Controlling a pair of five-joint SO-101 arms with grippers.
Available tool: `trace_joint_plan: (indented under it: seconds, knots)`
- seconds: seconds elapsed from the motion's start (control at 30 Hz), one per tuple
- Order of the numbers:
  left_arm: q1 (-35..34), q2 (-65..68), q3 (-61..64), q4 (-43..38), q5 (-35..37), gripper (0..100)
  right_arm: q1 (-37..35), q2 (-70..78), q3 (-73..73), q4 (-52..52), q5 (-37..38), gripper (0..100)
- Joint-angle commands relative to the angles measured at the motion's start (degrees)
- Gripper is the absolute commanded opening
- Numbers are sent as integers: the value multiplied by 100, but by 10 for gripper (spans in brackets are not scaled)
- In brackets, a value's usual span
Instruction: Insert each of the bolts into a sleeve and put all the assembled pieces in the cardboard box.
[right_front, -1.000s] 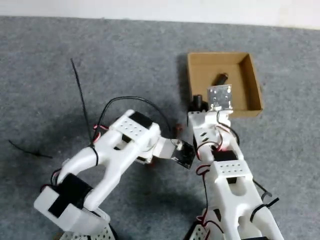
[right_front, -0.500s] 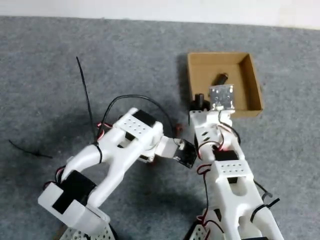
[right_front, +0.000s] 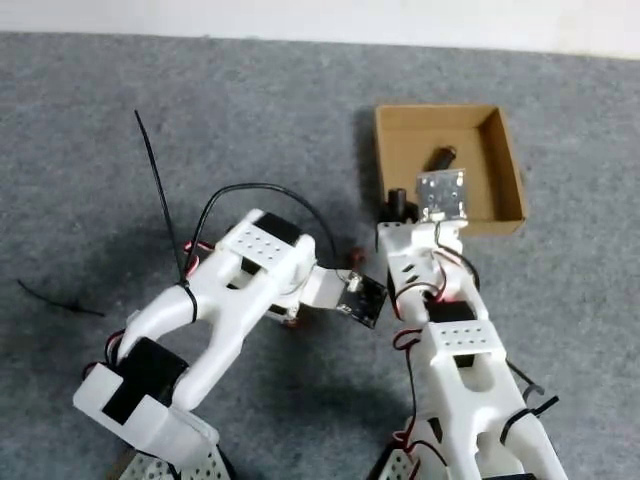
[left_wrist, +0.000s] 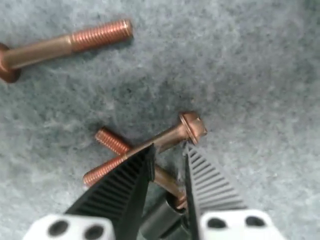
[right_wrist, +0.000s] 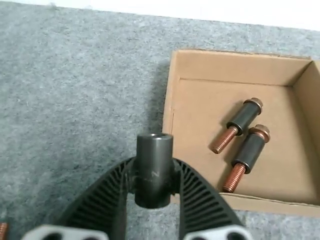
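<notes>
Overhead, two white arms work on a grey carpet (right_front: 250, 90); the cardboard box (right_front: 381, 150) sits ahead of the R arm.

R side: the R gripper (right_wrist: 154, 176) is clamped on a dark sleeve (right_wrist: 154, 155), w/ a finger pressed to each side and the bore end pointing up. The sleeve is held over the carpet just outside the box's near wall, by the corner nearest the L arm. Inside the box lie two assembled pieces, each a bolt in a sleeve. One (right_wrist: 239, 125) is nearer the back wall and the other (right_wrist: 248, 154) is just beside it, approx. parallel. Their copper heads point toward the box's far side and their threaded ends toward the near wall.

L side: the L arm bends inward, so its wrist is close to the R arm. The L gripper (left_wrist: 168, 148) points down at the carpet, jaws parted by only a narrow gap.
- Two loose copper bolts lie crossed beneath it.
- The bolt w/ flanged hex head (left_wrist: 170, 137) runs under one fingertip, its head just beyond the tips.
- The second bolt (left_wrist: 112, 141) passes thru the gap btwn the fingers.
- Whether either pad touches a bolt cannot be told.
- A third bolt (left_wrist: 65, 42) lies apart on the carpet.

A short black cable tie rests on the carpet on the L side; a long one (right_front: 157, 180) is fastened to the L arm.
</notes>
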Motion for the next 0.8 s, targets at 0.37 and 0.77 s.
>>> trace_joint_plan:
  seconds: [0.37, 0.77]
  knots:
    - [-84, 48, -171, -1582, 2532, 104, 4, -101, -75, -92, -18, 5]
    - [-145, -673, 215, -1697, 2804, 105, 22, -110, -75, -101, -18, 5]
